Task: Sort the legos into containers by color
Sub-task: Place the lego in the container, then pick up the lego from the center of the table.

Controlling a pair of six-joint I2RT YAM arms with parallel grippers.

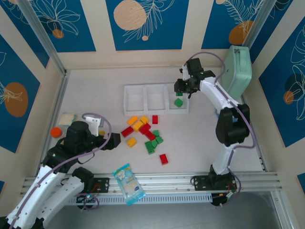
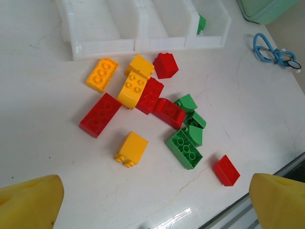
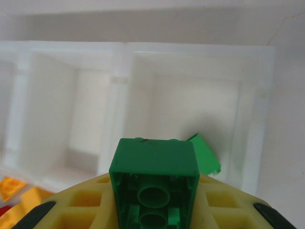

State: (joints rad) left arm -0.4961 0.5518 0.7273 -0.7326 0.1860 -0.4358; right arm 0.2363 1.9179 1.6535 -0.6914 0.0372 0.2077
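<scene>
My right gripper (image 1: 181, 92) hangs over the right compartment of the white three-part containers tray (image 1: 155, 113), shut on a green lego (image 3: 155, 160) clamped between its yellow fingers (image 3: 81, 207). Another green lego (image 3: 206, 156) lies in that compartment below. The two other compartments look bare. A loose pile of red, yellow and green legos (image 1: 145, 133) lies in front of the tray. My left gripper (image 2: 152, 205) hovers open near the pile, with a yellow lego (image 2: 131, 149) and a red lego (image 2: 226, 170) just ahead of its fingertips (image 2: 28, 202).
A mint-green case (image 1: 238, 71) leans at the back right wall. An orange-capped bottle (image 1: 56, 131) and a pale pad (image 1: 66, 119) sit at the left. A snack packet (image 1: 127, 183) lies on the front rail. A blue loop (image 2: 269, 47) lies right of the tray.
</scene>
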